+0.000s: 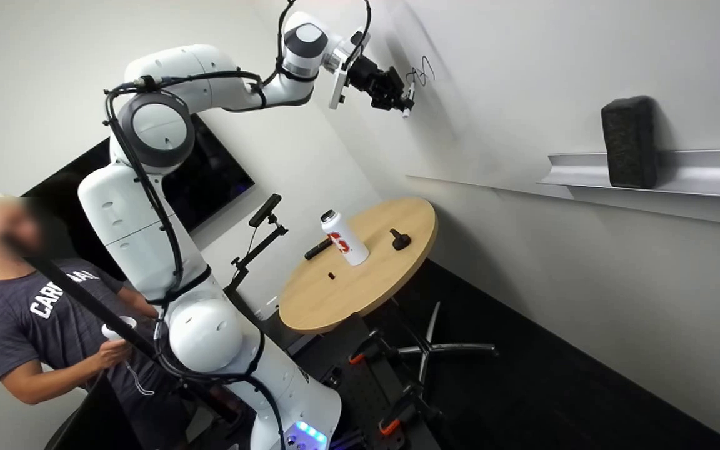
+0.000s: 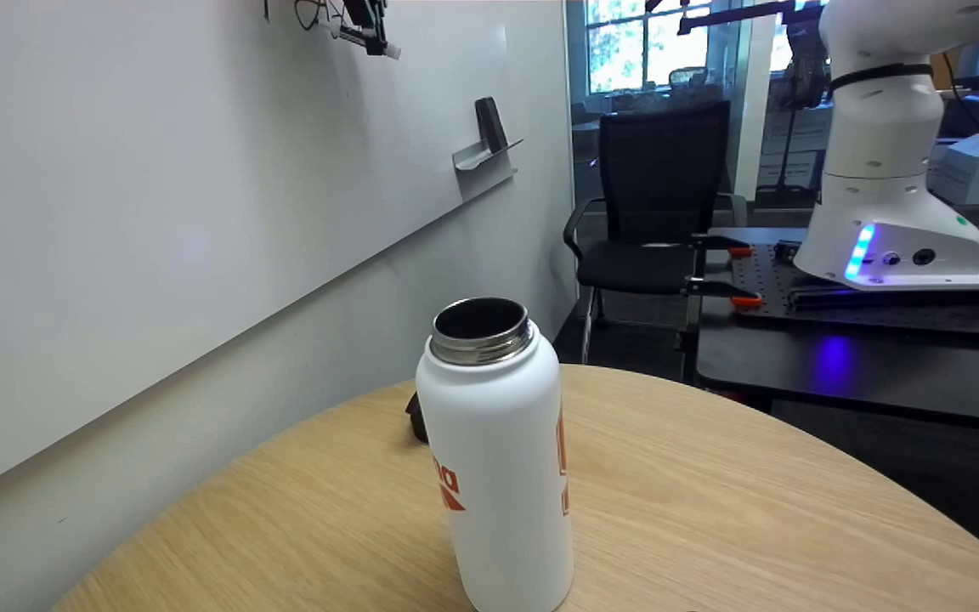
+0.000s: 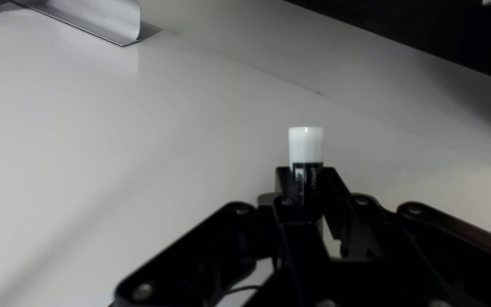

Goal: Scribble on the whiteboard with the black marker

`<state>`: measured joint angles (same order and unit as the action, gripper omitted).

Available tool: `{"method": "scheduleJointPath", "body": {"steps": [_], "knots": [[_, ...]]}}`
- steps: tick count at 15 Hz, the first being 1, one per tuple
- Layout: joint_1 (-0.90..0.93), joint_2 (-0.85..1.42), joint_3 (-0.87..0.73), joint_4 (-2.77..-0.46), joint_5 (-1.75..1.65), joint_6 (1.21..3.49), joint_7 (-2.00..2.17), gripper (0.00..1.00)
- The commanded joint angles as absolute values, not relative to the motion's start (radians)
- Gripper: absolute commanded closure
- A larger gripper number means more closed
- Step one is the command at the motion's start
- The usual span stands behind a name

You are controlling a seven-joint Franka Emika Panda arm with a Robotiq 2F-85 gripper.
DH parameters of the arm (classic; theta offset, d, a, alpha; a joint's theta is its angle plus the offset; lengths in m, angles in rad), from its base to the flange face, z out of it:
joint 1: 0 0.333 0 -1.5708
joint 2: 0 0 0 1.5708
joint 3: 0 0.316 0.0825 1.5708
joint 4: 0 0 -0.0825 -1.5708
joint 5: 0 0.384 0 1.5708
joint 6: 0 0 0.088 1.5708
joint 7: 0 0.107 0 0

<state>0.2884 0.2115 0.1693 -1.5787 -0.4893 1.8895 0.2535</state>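
The whiteboard (image 1: 522, 75) shows in both exterior views (image 2: 158, 212) and fills much of the wrist view (image 3: 100, 149). A black scribble (image 1: 422, 72) is on it beside the gripper; part of it also shows at the top of an exterior view (image 2: 309, 13). My gripper (image 1: 405, 103) is shut on the marker, which has a black label and a white end (image 3: 306, 145). The marker's white end points away from the scribble in the exterior views (image 1: 406, 114) (image 2: 393, 52). Its writing tip is hidden in the wrist view; I cannot tell whether it touches the board.
A black eraser (image 1: 629, 142) stands on the metal tray (image 1: 704, 170) along the board's lower edge. Below is a round wooden table (image 1: 391, 275) with a white bottle (image 1: 344, 239) and a black lid (image 1: 400, 239). A person (image 1: 54, 312) stands behind the arm.
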Motion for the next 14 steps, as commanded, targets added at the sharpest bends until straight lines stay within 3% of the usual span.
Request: {"method": "scheduleJointPath", "body": {"steps": [1,8,14], "knots": [[0.276,0.183,0.148,-1.582,-0.491,1.896,0.297,0.95],[0.281,0.111,0.176,-1.704,-0.435,1.888,0.271,0.95],[0.283,-0.011,0.221,-1.984,-0.333,1.989,0.304,0.95]]}}
